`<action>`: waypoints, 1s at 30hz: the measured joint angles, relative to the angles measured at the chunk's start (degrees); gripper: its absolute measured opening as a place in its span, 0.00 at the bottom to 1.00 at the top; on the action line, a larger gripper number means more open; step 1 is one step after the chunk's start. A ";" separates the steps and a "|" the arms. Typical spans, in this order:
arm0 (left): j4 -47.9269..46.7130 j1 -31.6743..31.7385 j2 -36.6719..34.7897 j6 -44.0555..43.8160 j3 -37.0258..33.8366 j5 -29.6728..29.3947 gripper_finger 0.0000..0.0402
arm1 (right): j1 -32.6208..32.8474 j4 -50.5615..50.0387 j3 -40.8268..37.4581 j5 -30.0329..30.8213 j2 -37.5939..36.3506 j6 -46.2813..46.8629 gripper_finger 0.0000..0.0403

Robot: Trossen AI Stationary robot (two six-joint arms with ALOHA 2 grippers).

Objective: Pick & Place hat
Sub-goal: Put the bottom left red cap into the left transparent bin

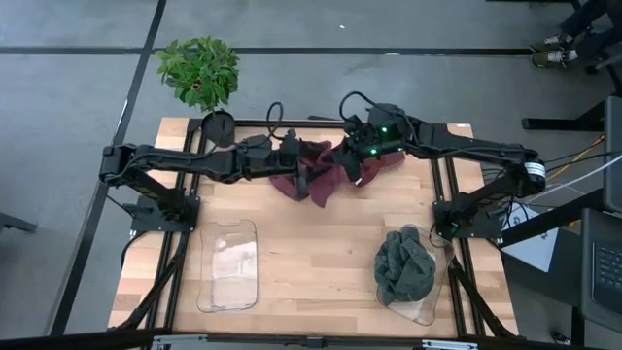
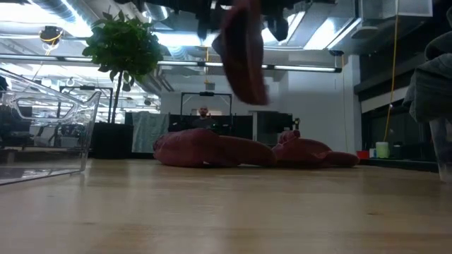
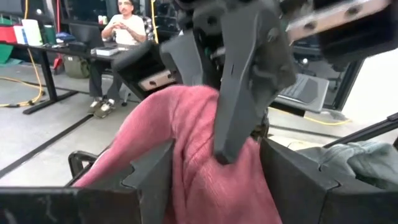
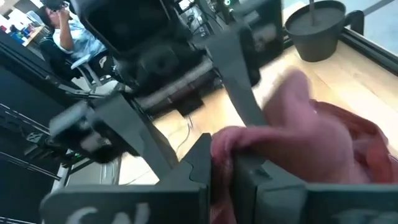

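Clear tray (image 1: 227, 267) sitting empty on bench (image 1: 311, 253) front left; second clear tray (image 1: 428, 309) front right holding green hat (image 1: 404, 267). Maroon hat (image 1: 335, 173) (knit, limp) hanging above maroon pile (image 2: 212, 150) at bench rear. Right gripper (image 4: 224, 167) jaws pinching maroon hat. Left gripper (image 3: 214, 165) jaws standing wide, straddling hanging fabric.

Both arms reach inward and meet mid-table, left gripper (image 1: 303, 173) jaws spread, right gripper (image 1: 355, 170) jaws clamped.
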 joint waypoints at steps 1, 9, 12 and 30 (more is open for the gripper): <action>-0.02 0.00 0.31 -0.01 0.00 0.00 0.57 | 0.02 -0.08 0.61 -0.08 0.47 0.03 0.08; -1.11 0.02 0.29 1.02 0.00 -0.07 0.57 | 0.01 -0.75 1.66 -0.20 1.29 -1.01 0.07; -1.78 0.00 -1.45 2.59 0.00 -0.68 0.57 | 0.01 -0.89 1.75 -0.20 1.10 -1.18 0.07; -7.60 -2.89 -7.31 6.29 0.00 -10.52 0.56 | -0.47 0.94 1.77 12.89 1.06 4.07 0.07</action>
